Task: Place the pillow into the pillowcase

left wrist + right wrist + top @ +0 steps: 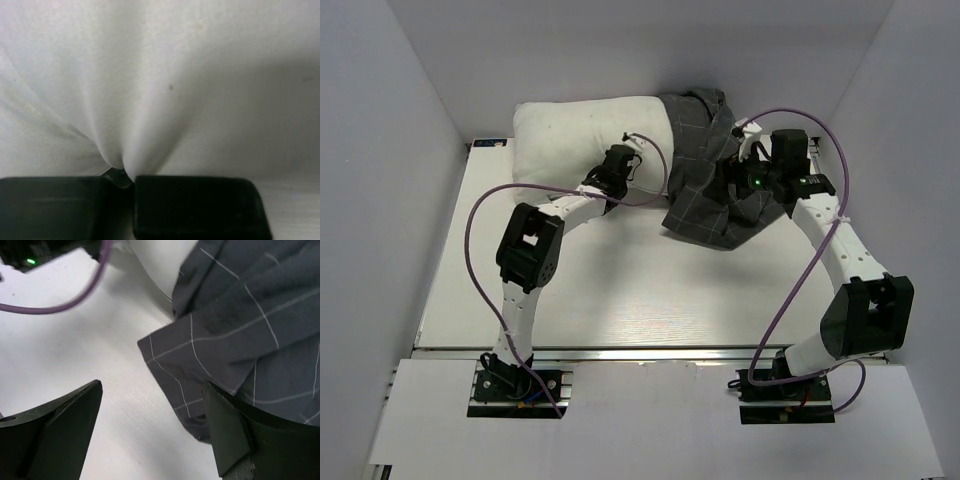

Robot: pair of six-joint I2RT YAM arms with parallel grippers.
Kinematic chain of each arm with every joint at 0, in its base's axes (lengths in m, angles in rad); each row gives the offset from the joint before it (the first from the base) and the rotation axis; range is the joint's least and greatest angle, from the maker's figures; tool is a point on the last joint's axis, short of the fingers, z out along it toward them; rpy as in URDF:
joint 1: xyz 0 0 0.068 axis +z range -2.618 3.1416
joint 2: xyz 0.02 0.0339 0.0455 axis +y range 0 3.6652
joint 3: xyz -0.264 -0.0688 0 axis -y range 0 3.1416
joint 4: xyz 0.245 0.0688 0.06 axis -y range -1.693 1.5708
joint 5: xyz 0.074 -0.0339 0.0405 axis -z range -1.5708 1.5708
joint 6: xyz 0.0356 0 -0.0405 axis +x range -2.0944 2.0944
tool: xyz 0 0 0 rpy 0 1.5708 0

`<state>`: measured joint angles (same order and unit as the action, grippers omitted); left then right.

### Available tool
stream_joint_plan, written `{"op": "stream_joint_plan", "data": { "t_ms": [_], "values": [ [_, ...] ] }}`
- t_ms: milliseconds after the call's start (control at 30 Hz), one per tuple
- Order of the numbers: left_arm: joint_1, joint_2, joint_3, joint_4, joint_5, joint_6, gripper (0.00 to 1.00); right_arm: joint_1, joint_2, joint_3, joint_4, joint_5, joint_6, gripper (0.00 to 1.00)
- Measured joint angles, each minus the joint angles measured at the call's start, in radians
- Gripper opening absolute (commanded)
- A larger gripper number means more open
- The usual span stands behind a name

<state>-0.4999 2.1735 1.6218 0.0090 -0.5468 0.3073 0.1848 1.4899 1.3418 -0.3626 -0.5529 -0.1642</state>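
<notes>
Off-white fabric filled the left wrist view: the pillow [570, 135], plump and softly creased, lay at the far side of the table [620, 290], its right end covered by the bunched pillowcase [715, 195]. The left gripper [131, 181] was closed tight, a fold of the pillow's cover pinched between its dark fingers [200, 205] and drawn up into a peak. The right gripper [150, 435] stood wide apart and held nothing, well above the table, with a hem corner of the charcoal, grid-lined pillowcase lying between its fingers and close to one of them (whether touching could not be told). Both things looked light, limp and yielding. The pillow would likely sag and bulge when pushed, so a pinch near its edge seam suited it, while the pillowcase seemed best taken by its open hem.
</notes>
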Motion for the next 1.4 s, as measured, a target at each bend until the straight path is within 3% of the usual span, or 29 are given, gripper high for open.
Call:
{"op": "stream_joint_plan", "data": {
  "t_ms": [300, 600, 1033, 1233, 1400],
  "values": [
    [0.000, -0.198, -0.089, -0.153, 0.217, -0.090, 0.00, 0.071, 0.018, 0.059, 0.023, 0.264, 0.164, 0.86],
    [-0.098, -0.470, -0.257, -0.192, 0.325, -0.224, 0.00, 0.111, 0.102, 0.160, 0.066, 0.366, 0.249, 0.84],
    [-0.132, -0.495, -0.333, -0.187, 0.375, -0.331, 0.00, 0.194, 0.159, 0.159, 0.018, 0.510, 0.182, 0.83],
    [-0.132, -0.502, -0.361, -0.157, 0.378, -0.360, 0.00, 0.265, 0.163, 0.133, 0.013, 0.618, 0.092, 0.72],
    [-0.132, -0.518, -0.396, -0.135, 0.379, -0.381, 0.00, 0.267, 0.176, 0.133, 0.012, 0.697, 0.039, 0.51]
  ]
}}
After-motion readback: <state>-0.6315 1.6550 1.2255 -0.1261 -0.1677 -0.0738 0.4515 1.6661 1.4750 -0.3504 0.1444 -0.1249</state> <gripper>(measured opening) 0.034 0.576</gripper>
